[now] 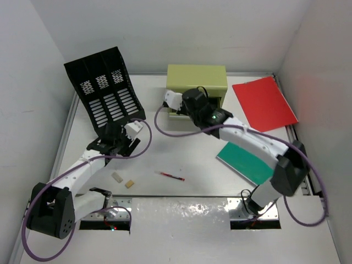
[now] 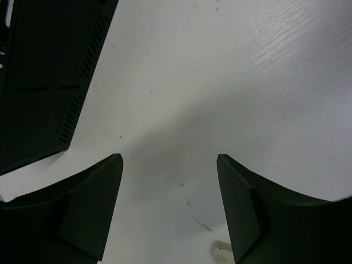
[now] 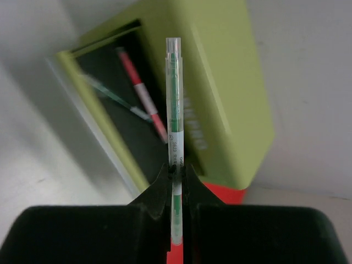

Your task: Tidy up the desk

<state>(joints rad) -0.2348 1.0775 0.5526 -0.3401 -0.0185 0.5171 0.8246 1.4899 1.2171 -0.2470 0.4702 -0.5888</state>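
The desk (image 1: 198,159) is a flat white top, faintly scuffed.

White links (image 1: 254,141), purple cables (image 1: 165,132); black left hand (image 2: 169,159), right hand (image 3: 176,170).

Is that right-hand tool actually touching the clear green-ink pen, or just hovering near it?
Touching. The right wrist view shows the right tool clamped on the clear green-ink pen, pinching its barrel from both sides.
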